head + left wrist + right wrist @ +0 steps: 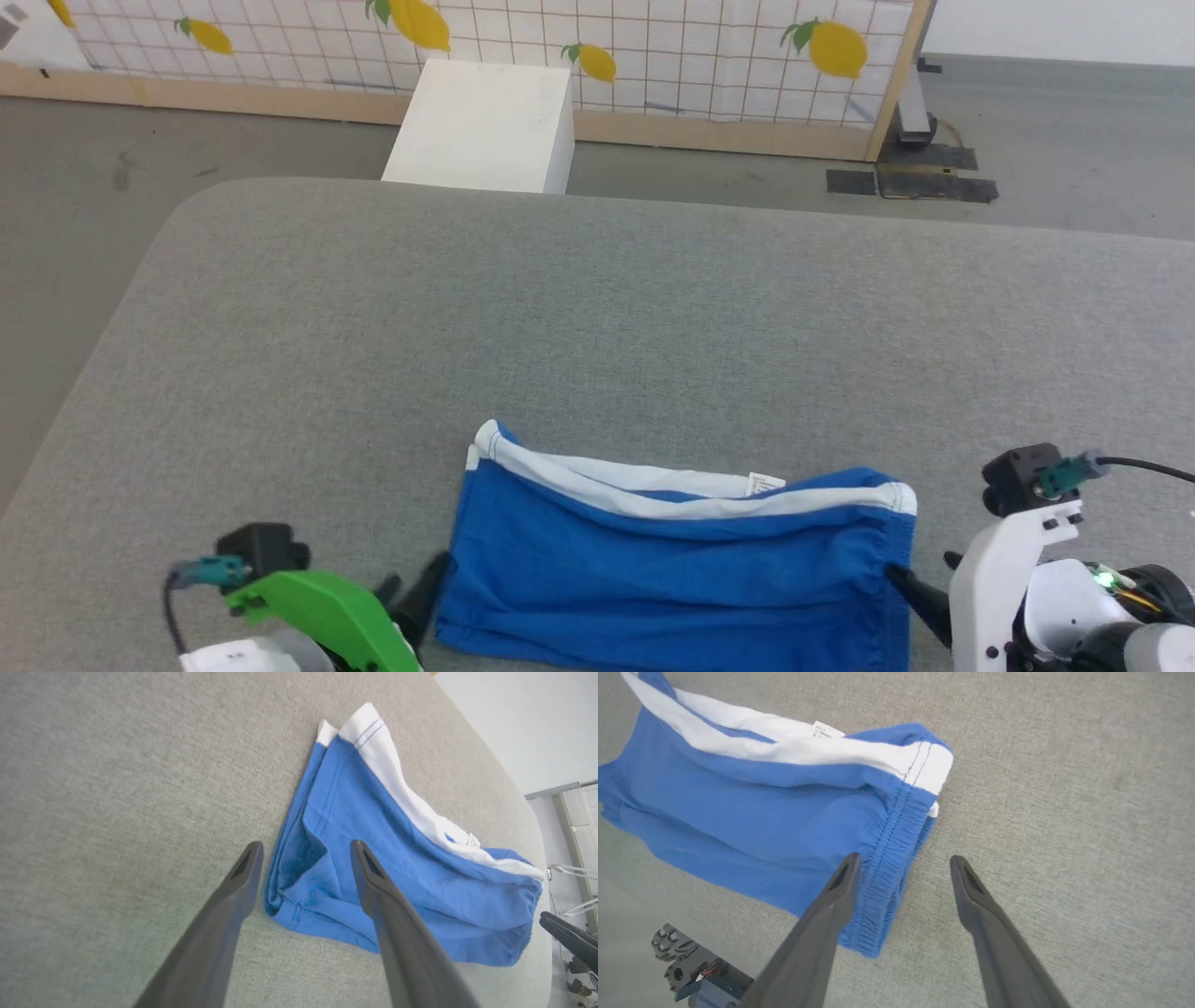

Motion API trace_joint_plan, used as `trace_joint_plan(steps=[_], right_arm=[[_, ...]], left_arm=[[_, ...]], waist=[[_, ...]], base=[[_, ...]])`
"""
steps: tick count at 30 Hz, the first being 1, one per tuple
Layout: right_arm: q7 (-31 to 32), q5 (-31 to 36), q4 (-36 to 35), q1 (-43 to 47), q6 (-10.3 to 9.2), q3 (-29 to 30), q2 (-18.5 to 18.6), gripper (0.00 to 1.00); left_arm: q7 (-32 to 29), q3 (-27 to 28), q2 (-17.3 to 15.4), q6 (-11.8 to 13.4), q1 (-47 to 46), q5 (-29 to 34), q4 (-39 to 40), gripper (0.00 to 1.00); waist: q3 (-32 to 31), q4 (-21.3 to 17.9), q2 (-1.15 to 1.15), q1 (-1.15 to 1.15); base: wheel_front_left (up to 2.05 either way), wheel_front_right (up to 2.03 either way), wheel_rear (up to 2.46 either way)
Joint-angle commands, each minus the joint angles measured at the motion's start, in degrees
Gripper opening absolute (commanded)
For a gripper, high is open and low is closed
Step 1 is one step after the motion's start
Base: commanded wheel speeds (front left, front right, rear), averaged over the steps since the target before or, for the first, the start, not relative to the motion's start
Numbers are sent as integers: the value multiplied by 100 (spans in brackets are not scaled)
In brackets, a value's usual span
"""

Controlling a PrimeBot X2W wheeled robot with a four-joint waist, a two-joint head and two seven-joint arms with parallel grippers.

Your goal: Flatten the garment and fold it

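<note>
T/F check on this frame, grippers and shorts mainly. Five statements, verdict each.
1. The left gripper is shut on the blue shorts. False: its fingers stand apart at the shorts' end, gripping nothing.
2. The right gripper is open by the gathered elastic edge. True.
3. A small white tag shows on the shorts. True.
4. The box beyond the table is red. False: it is white.
5. The shorts lie on bare wood. False: the table's surface is grey fabric.
</note>
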State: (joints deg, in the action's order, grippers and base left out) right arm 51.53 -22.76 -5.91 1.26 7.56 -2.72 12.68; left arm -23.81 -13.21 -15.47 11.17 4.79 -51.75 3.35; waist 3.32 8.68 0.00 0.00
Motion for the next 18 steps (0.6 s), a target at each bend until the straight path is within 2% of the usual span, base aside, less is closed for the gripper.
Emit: trace_joint_plan(steps=[1,5,7,13,18], right_arm=[[-69,151,-131,107,-8,81,-96,100],[-246,645,-538,215,-8,351,-547,100],[-378,903,-648,206,-8,426,-755,100],[-497,1500,-309,52,-8,526,-963,100],[-668,1386,256,-187,-8,462,-978,100]], left_arm=[[123,76,-83,-17,-57,81,77,100],[981,328,-307,-73,-280,686,185,100],[1605,420,-405,-120,-422,1105,155,100],[3502,461,-528,-460,-711,2079,-109,100],[3860,542,-331,-606,-782,2464,-232,100]], waist=[[-35,-46,0,0],[-35,-124,0,0],[-5,-154,0,0],[120,-169,0,0],[251,-119,0,0]], base=[[0,0,0],[0,0,0],[0,0,0],[0,0,0],[0,0,0]])
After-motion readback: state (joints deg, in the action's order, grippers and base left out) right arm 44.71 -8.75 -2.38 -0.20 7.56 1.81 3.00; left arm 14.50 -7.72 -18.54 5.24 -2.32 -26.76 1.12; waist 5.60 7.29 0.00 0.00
